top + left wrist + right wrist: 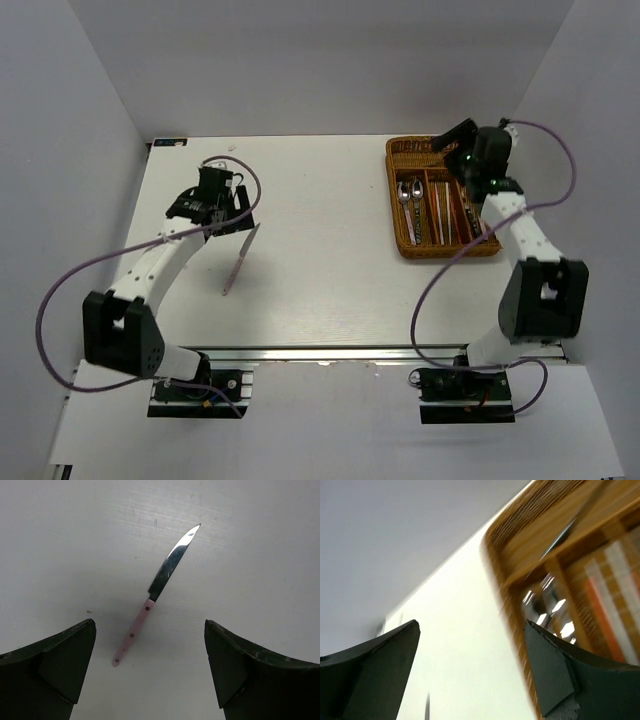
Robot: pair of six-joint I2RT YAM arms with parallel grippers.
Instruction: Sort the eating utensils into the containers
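Left jaws: spread, empty, above pink-handled knife (152, 596).
Right jaws: parted, empty, over wicker tray (393, 200).
Grasp: descend straight, pinch handle crosswise, close to table (250, 555).

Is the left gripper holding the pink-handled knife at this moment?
No, the left gripper is open and the knife lies free on the table.

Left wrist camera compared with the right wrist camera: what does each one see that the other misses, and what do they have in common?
Only the left wrist: a pink-handled knife lying flat on the table, unheld. Only the right wrist: the brown wicker tray, blurred, with shiny, pale and red streaks inside; a thin dark sliver low in that view is too blurred to name. Both: the white table, and the open, empty dark fingers of the camera's own gripper.
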